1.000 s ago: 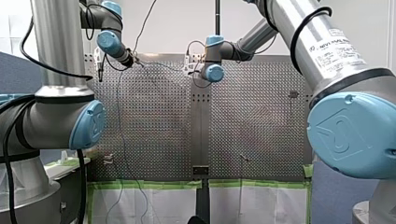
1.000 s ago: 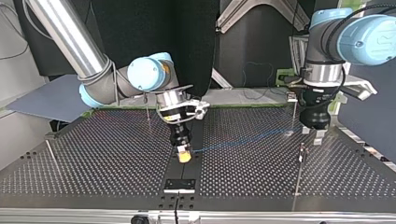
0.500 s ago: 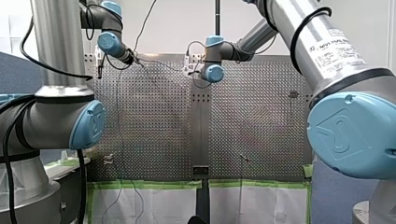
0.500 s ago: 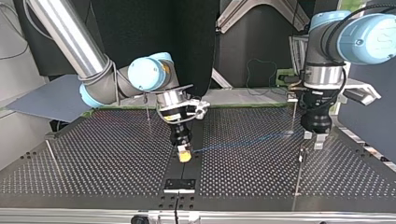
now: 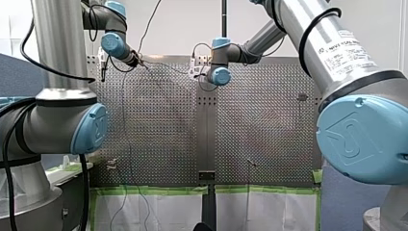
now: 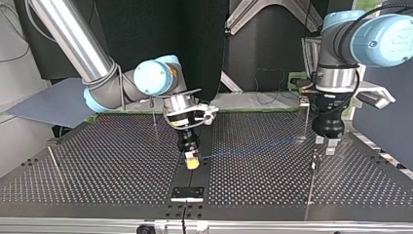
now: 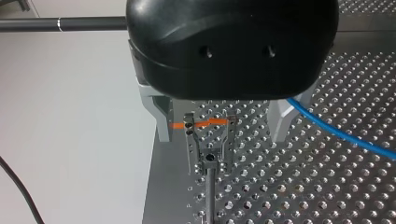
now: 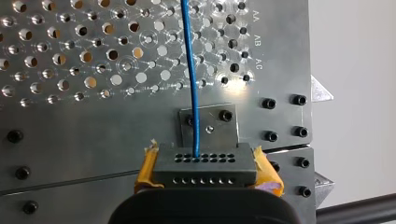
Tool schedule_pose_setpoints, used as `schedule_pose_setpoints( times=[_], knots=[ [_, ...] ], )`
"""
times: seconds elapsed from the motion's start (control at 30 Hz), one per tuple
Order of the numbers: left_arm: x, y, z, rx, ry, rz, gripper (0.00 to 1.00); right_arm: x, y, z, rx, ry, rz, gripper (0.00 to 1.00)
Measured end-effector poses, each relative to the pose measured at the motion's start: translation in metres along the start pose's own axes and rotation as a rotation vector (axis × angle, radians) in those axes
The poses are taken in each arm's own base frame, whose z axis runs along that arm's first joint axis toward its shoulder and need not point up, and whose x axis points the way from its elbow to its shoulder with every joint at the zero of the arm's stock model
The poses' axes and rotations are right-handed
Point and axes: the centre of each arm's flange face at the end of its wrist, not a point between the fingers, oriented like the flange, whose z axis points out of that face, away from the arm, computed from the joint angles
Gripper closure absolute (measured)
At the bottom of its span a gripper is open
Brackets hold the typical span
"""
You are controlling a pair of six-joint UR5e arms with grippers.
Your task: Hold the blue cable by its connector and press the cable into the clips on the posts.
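Observation:
The blue cable point(image 6: 253, 149) runs low over the perforated table point(image 6: 122, 161) from the middle toward the top view's right. Its black connector point(image 8: 205, 165) sits between yellow pads point(image 8: 145, 170); my right gripper point(image 6: 192, 161) is shut on it, and the cable point(image 8: 190, 70) leads straight ahead. My left gripper point(image 6: 325, 143) hangs open at the top view's right, just above a thin post point(image 6: 311, 180). In the left wrist view its metal fingers point(image 7: 162, 122) straddle the post's clip point(image 7: 208, 137). The cable point(image 7: 336, 133) passes beside one finger, outside the clip.
More thin posts stand on the table: one point(image 6: 306, 119) behind my left gripper, one point(image 6: 154, 114) behind my right gripper, one point(image 6: 53, 163) at the top view's far left. A small black plate point(image 6: 187, 192) lies near the table's front edge.
My left gripper has shifted slightly over the post, dipping and then edging toward the top view's left. My right gripper and the connector have stayed put.

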Motion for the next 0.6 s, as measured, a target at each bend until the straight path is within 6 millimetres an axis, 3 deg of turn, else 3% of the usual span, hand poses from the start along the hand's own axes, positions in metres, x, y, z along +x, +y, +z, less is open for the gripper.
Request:
schedule_pose_setpoints(
  times=[0.6],
  knots=[
    [0.0003,-0.0023,-0.0013,-0.006,0.002,-0.001,0.00,-0.0060,-0.0003,0.0002,0.000,-0.008,-0.001,1.00]
  ],
)
